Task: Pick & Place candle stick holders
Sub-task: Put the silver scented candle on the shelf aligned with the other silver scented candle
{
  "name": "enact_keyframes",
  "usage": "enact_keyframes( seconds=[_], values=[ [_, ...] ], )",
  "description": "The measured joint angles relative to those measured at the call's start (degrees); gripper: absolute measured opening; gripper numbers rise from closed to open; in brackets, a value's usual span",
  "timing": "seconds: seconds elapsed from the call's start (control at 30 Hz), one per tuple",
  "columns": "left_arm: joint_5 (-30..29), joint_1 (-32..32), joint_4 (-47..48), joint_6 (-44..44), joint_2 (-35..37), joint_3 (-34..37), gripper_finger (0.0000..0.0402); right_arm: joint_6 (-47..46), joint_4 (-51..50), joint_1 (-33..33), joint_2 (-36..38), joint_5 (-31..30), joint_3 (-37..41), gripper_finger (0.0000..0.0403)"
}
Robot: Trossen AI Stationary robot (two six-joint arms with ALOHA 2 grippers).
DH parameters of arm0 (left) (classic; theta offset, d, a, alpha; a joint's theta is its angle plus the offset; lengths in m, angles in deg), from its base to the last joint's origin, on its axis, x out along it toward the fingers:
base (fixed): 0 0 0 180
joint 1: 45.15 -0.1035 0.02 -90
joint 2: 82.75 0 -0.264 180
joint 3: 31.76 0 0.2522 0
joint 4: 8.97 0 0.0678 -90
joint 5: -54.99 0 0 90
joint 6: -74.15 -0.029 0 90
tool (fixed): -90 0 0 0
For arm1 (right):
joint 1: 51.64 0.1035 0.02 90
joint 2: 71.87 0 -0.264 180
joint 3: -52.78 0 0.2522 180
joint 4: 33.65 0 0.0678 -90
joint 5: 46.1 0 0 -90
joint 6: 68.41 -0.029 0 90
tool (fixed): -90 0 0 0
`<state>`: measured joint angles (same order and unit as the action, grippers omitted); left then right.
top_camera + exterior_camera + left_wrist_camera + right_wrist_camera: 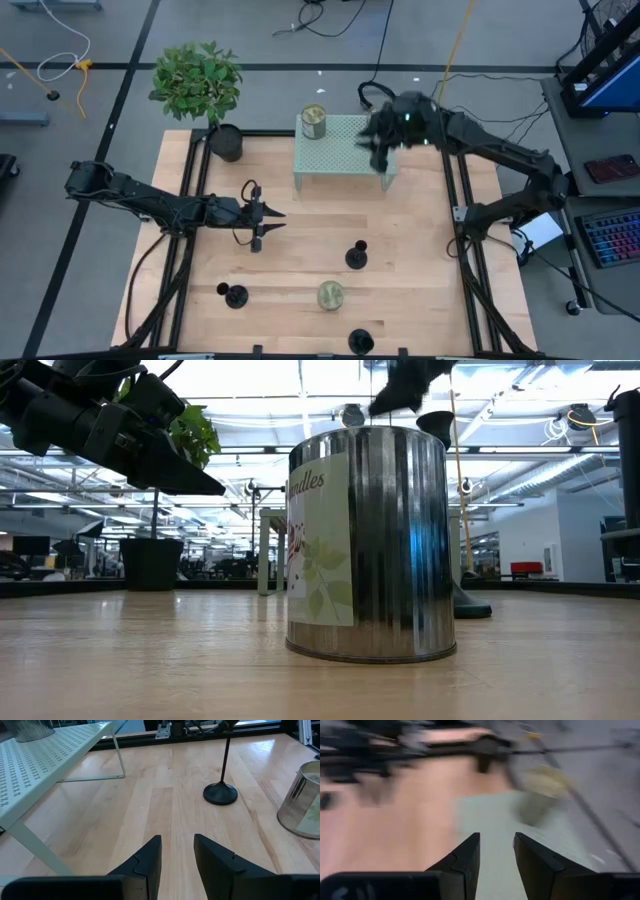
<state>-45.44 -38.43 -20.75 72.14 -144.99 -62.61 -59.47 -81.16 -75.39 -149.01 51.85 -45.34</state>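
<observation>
A silver tin can stands on the pale green perforated shelf [345, 158] at the far middle. A second silver tin can stands on the table near the front; it fills the low view [370, 540]. Three black stemmed holders [356, 257], [235, 295], [360, 341] stand upright on the table. My left gripper [272, 222] hovers open and empty left of centre; its wrist view [177, 839] shows a black holder [221, 794] and a silver tin can ahead. My right gripper [380, 155] is open and empty above the shelf's right part [496, 836].
A black plant pot [226, 142] with a green plant stands at the far left of the table. The shelf stands on thin legs [119, 757]. Bare wood [300, 250] lies between the shelf and the holders. Black rails [465, 260] run along the table's sides.
</observation>
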Motion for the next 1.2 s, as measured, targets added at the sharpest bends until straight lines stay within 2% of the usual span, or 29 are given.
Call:
enact_keyframes(
  seconds=[0.1, 0.2, 0.43, 0.57, 0.67, 0.9, 0.97, 1.13, 1.2],
  values=[
    [-0.02, 0.00, 0.04, 0.12, 0.00, 0.00, 0.0122, -0.99, 0.04, 7.14, -0.07, 4.37, 0.00, 0.0112],
    [-0.02, 0.00, 0.04, 1.63, 0.00, 0.01, 0.0122, -1.61, 0.78, 15.20, -1.76, 3.82, 0.00, 0.0112],
    [0.00, 0.00, 0.46, 3.88, 0.00, -0.01, 0.0122, -9.38, 1.74, 31.37, -8.49, -1.99, 0.06, 0.0105],
    [0.00, 0.09, 0.91, 4.91, 0.00, -0.01, 0.0122, -11.52, 1.82, 37.21, -12.53, -6.48, 0.04, 0.0104],
    [0.00, 0.07, 1.91, 5.35, -0.02, -0.01, 0.0122, -11.64, 2.98, 39.85, -15.53, -8.18, 0.07, 0.0106],
    [0.00, 0.07, 2.32, 5.57, 0.00, -0.01, 0.0122, -12.34, 5.44, 43.04, -23.05, -7.61, 0.02, 0.0132],
    [0.00, 0.07, 2.32, 5.50, -0.02, -0.01, 0.0122, -12.35, 5.33, 43.20, -24.71, -4.99, 0.02, 0.0147],
    [0.00, 0.07, 3.35, 5.81, -0.01, -0.01, 0.0122, -9.44, 7.65, 44.50, -26.92, 7.15, 0.07, 0.0182],
    [0.00, 0.07, 3.97, 5.82, -0.02, -0.01, 0.0122, -6.18, 7.33, 45.35, -27.26, 8.81, 0.07, 0.0189]
  ],
)
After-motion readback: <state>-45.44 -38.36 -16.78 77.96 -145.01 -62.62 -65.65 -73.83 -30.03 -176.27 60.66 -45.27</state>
